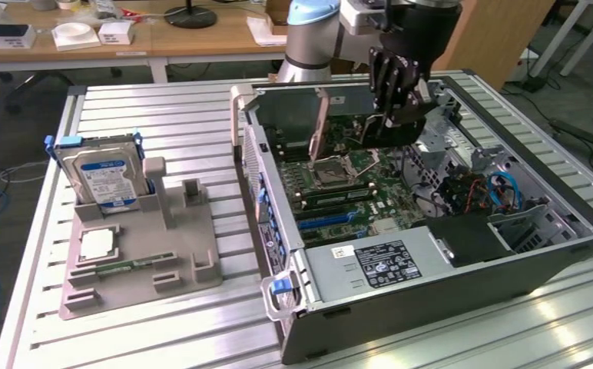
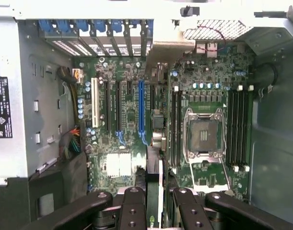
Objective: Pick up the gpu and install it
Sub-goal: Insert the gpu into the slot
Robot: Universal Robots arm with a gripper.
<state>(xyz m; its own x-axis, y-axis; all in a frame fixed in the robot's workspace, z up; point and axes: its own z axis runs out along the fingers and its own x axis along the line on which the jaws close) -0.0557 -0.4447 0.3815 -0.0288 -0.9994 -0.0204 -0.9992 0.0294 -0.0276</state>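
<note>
I held the gpu (image 2: 155, 187), a light, stiff, fragile card, edgewise in the gripper (image 2: 158, 203) above the motherboard (image 2: 132, 120).

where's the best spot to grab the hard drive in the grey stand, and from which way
Take the hard drive by its upper part, coming down from above. It stands upright in the grey stand, label facing out, with its lower edge sunk in the slot and a post close beside it, so the top, by the blue bracket, is probably the freest to reach.
</note>
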